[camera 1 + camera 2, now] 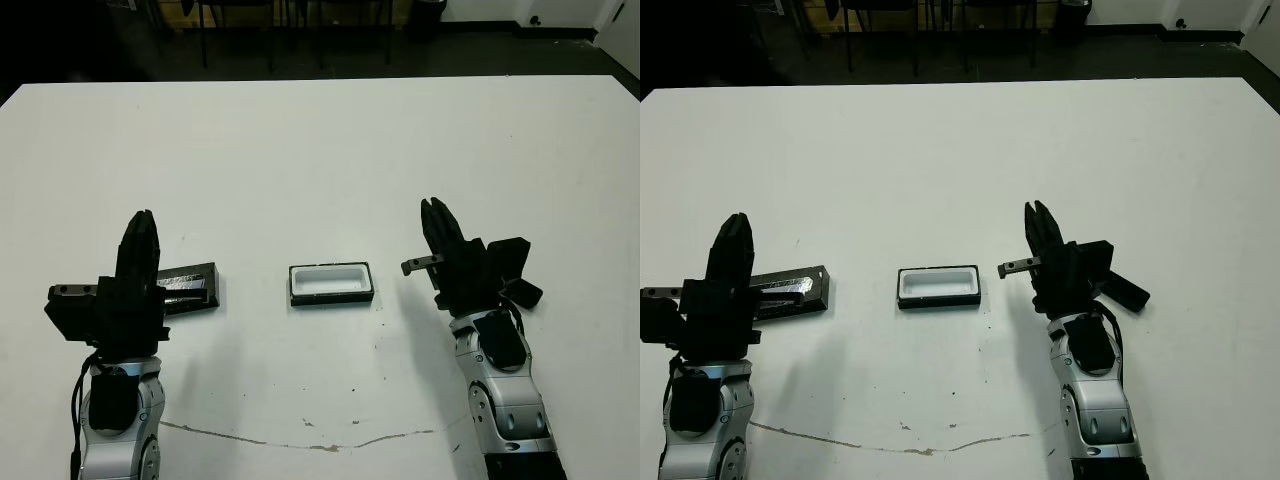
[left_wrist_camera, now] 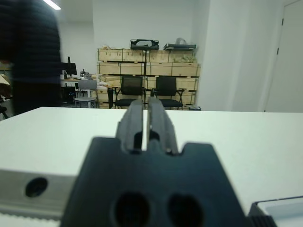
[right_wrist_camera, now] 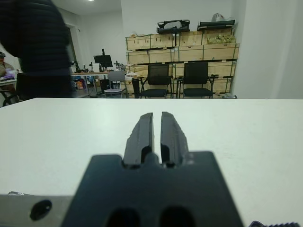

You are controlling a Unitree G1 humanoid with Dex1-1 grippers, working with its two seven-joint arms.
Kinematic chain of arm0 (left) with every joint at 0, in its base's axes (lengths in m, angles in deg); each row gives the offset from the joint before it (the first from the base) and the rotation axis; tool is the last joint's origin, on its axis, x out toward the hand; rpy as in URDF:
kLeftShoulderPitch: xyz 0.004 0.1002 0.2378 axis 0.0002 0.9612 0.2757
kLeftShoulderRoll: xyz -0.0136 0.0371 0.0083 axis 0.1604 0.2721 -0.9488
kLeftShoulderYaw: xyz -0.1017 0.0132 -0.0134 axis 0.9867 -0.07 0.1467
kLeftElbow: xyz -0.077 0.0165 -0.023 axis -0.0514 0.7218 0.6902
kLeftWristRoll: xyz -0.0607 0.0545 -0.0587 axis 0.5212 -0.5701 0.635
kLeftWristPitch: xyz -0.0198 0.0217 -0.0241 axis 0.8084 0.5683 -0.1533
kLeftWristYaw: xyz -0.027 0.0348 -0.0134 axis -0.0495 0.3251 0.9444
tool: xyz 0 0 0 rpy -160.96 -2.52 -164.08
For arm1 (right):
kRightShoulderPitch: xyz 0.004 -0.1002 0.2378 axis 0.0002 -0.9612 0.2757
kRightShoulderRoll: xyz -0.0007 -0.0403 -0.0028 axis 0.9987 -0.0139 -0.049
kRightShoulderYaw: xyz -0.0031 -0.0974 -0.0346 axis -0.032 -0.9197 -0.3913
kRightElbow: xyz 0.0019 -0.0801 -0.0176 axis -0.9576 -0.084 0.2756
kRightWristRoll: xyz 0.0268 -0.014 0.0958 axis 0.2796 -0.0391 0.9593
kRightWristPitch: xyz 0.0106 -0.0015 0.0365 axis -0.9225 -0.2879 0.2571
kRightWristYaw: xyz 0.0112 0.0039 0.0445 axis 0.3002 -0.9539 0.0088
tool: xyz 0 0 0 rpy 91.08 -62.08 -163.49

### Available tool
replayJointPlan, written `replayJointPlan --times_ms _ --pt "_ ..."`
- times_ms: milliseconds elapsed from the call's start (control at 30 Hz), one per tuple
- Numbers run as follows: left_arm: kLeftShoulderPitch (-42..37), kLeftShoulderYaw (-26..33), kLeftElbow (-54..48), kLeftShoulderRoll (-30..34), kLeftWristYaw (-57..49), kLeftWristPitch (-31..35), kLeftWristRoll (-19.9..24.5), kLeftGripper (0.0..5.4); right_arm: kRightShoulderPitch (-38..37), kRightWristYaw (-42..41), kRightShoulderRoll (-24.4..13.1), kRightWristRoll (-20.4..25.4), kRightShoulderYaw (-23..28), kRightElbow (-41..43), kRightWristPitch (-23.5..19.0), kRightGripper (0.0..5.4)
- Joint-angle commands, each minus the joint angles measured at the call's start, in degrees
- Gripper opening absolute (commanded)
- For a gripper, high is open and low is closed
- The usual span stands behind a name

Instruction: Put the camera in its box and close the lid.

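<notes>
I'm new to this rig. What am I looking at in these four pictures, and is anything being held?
A two-armed humanoid robot sits at a white table. The two top-down pictures come from its head camera; the other two look along each wrist's fingers. The left gripper and right gripper are shut and hold nothing. The open white-lined box lies between them. The black lid lies by the left arm, and a black block, probably the camera, lies partly hidden behind the right arm. A person stands beyond the table.

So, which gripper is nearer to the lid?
Left. The left gripper is right beside the lid, its black body overlapping the lid's near end in the head views. The right gripper is far across, beyond the box.
</notes>
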Motion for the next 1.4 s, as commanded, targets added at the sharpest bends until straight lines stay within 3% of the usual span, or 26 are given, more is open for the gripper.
replayJointPlan --times_ms 33,367,500,600,700,800,867,1167,1400 --pt "0.74 -0.26 1.32 -0.05 0.04 0.43 -0.07 0.01 -0.78 0.08 -0.65 -0.35 0.16 -0.02 -0.97 0.00" --pt "0.78 -0.56 2.74 -0.20 -0.57 -0.46 -0.77 0.01 2.18 -2.51 -1.96 1.71 1.80 -3.03 -1.26 0.00" --pt "1.69 -0.96 3.18 -0.56 -0.72 -1.53 -1.05 0.01 3.24 -7.03 -7.65 3.16 4.50 -2.17 -2.59 0.00" --pt "2.46 -1.17 2.91 -0.58 -0.77 -1.82 -1.26 0.01 5.22 -11.72 -12.69 4.85 7.31 -4.25 -1.01 0.00" --pt "3.09 -1.31 2.88 -0.54 -0.40 -2.20 -0.84 0.01 7.30 -16.25 -19.13 8.59 10.48 -3.95 -8.23 0.00" --pt "3.10 -1.15 4.00 -0.26 0.05 -3.76 -0.88 0.00 9.52 -23.05 -27.29 11.51 12.65 -5.19 -15.38 0.30" --pt "3.06 -1.02 4.54 -0.16 0.28 -4.25 -0.72 0.00 11.30 -29.25 -30.63 14.66 13.95 -8.80 -16.48 0.60" --pt "3.35 -0.74 4.31 -0.15 0.16 -3.50 -0.75 0.00 14.34 -44.32 -37.42 18.26 13.24 -16.13 -20.14 2.16" --pt "3.63 -0.39 3.98 0.05 0.34 -3.14 -0.54 0.00 15.40 -50.17 -37.91 16.59 11.31 -23.44 -18.23 3.38"
